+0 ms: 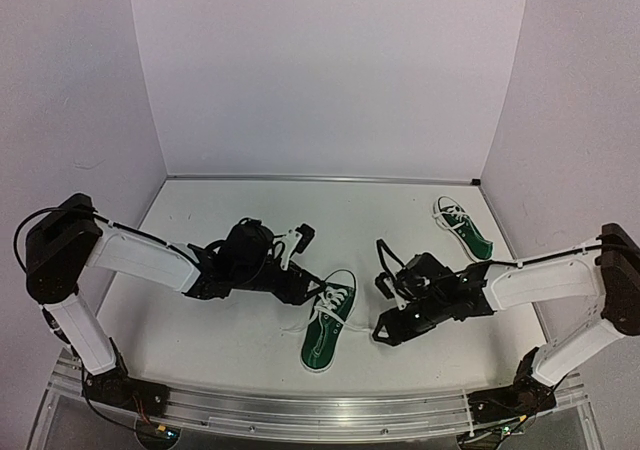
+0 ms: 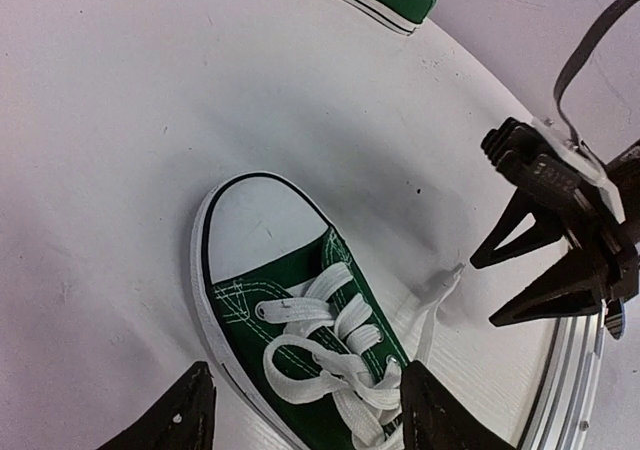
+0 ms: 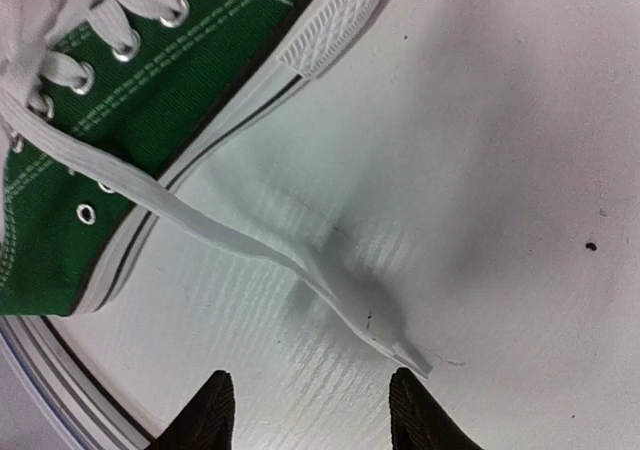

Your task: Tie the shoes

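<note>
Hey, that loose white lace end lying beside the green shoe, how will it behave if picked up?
Probably floppy: the lace lies limp and flat on the table. Likely very light, so it should lift easily but droop. It's threaded through the shoe, so a hard pull may drag that shoe.

The left arm (image 1: 140, 257) and right arm (image 1: 540, 282) wear white shells on their long links, with black joints, wrists and base blocks on the aluminium rail (image 1: 320, 408). Thin black cables (image 1: 18, 242) run by the elbows above the rail. The left gripper (image 2: 305, 390) and right gripper (image 3: 312, 395) each have two black, pointed wedge fingers (image 3: 212, 410).
</note>
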{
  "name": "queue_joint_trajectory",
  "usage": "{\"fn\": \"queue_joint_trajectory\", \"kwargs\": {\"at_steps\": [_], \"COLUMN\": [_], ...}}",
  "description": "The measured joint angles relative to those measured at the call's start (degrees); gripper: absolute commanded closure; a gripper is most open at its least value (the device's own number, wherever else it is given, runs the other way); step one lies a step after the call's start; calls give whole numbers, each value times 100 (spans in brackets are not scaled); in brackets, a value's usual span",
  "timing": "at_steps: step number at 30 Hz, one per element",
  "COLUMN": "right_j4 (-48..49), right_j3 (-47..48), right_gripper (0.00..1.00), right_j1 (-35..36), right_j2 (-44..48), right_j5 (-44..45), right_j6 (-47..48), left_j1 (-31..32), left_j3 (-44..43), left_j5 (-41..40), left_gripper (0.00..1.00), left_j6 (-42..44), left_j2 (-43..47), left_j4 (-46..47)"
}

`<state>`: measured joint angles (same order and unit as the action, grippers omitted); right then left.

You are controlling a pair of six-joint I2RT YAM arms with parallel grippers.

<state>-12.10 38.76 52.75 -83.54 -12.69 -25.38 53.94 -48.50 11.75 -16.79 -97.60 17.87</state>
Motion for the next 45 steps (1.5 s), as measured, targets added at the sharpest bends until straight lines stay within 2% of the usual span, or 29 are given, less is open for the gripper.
{"fn": "queue_joint_trajectory", "kwargs": {"at_steps": [3, 6, 11, 13, 15, 22, 28, 35, 45], "right_j4": [-28, -32, -30, -8, 11, -16, -21, -165, -607], "right_j3": [212, 557, 1223, 1466, 1614, 1898, 2424, 2847, 3341], "right_gripper": [46, 47, 48, 48, 48, 53, 60, 66, 70], "right_j1": [0, 0, 0, -20, -62, -445, -494, -494, -453], "right_j2": [150, 191, -25, -191, -295, -493, -1159, -1781, -2164], "right_j5": [1, 30, 126, 152, 151, -92, -802, -1550, -1972], "right_j6": [12, 46, 133, 146, 152, 192, 353, 562, 924], "left_j1": [-1, -1, -1, -1, -1, -1, 11, 83, 138], "left_j3": [-65, -181, -434, -438, -426, 211, 787, 847, 847], "left_j5": [56, 111, 348, 432, 500, 855, 1357, 1626, 1760], "left_gripper": [39, 47, 84, 94, 100, 100, 100, 100, 100], "left_j6": [-222, -358, -446, -430, -413, -220, 159, 727, 1124], "left_j2": [-131, -253, -414, -414, -401, 132, 381, 385, 385], "left_j4": [22, 43, 88, 163, 179, 510, 948, 985, 971]}}
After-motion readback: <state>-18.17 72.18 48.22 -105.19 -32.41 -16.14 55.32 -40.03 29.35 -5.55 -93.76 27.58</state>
